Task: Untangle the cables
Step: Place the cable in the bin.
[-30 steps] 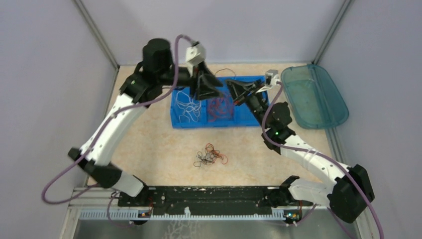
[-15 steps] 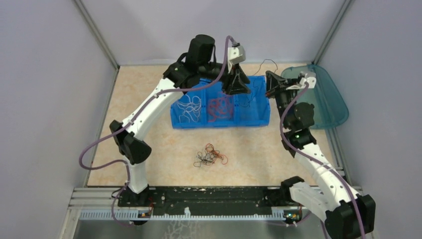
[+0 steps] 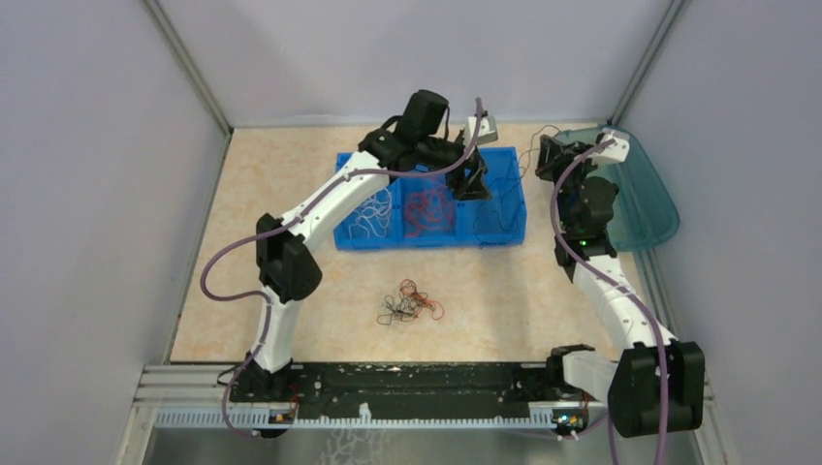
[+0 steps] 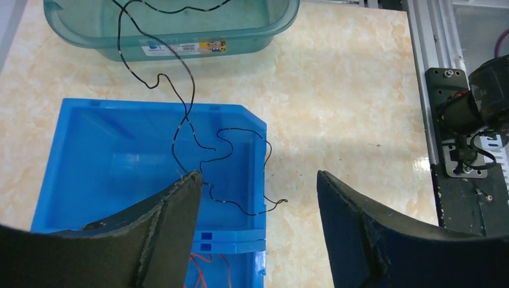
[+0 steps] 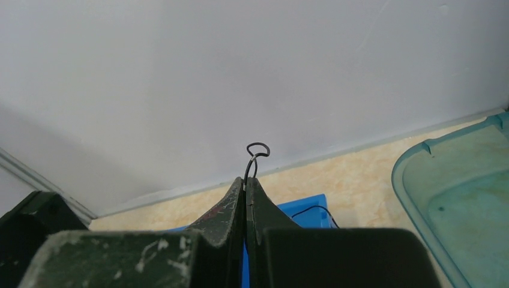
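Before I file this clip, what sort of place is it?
Probably a lab robot test cell: blank grey walls, aluminium corner posts, a stone-pattern tabletop, and a blue divided bin holding sorted cables.

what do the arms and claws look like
The left arm and right arm have white links, black joints and a thick purple-grey cable along each. The left claw and right claw each have two dark wedge-shaped fingers, the right's scuffed whitish.
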